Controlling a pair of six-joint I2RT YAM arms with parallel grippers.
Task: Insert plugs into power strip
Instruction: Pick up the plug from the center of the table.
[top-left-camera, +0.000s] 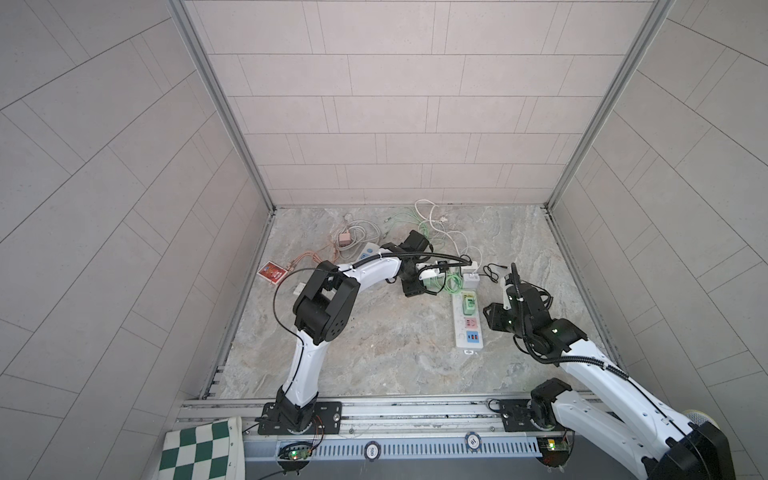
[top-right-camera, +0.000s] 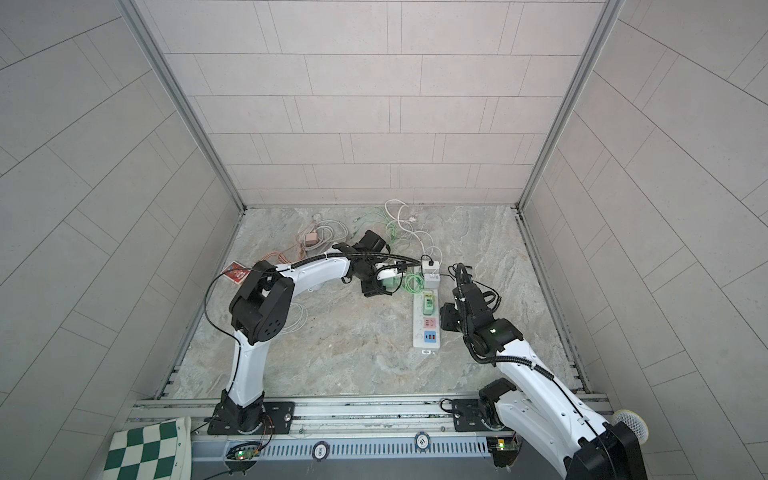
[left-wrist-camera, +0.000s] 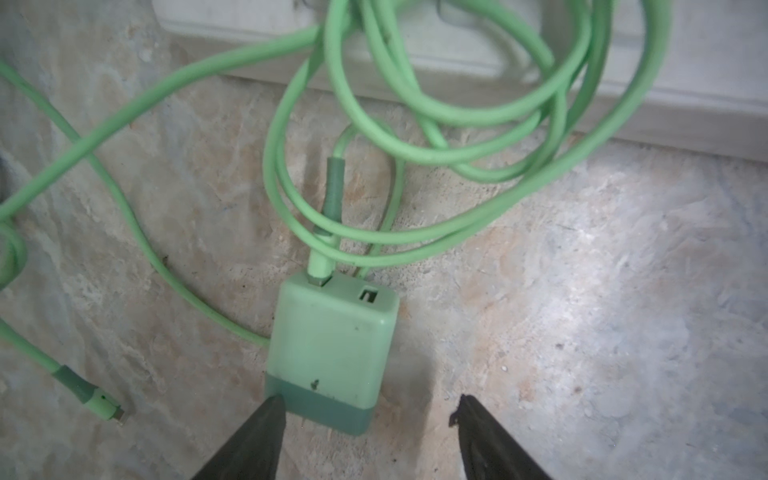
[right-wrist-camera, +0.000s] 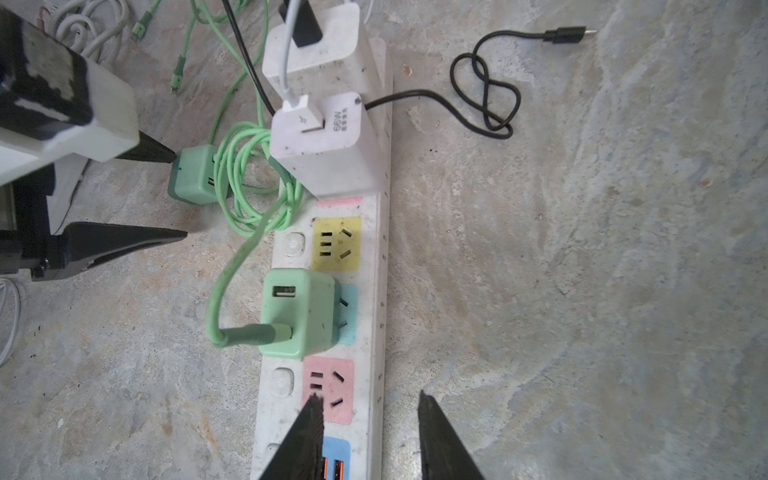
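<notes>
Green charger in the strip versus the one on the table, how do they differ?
The plugged charger sits in the power strip's blue socket; the loose charger lies unplugged on the table. The plugged charger's ports face up; the loose charger's face sideways. Both are mint green with a green cable attached.

On my marbled bench (top-left-camera: 374, 357) a red card pack (top-left-camera: 272, 272) lies flat near the left edge. Past the front edge I see a green-checked mat (top-left-camera: 195, 453) and two round chips (top-left-camera: 372, 451).
</notes>
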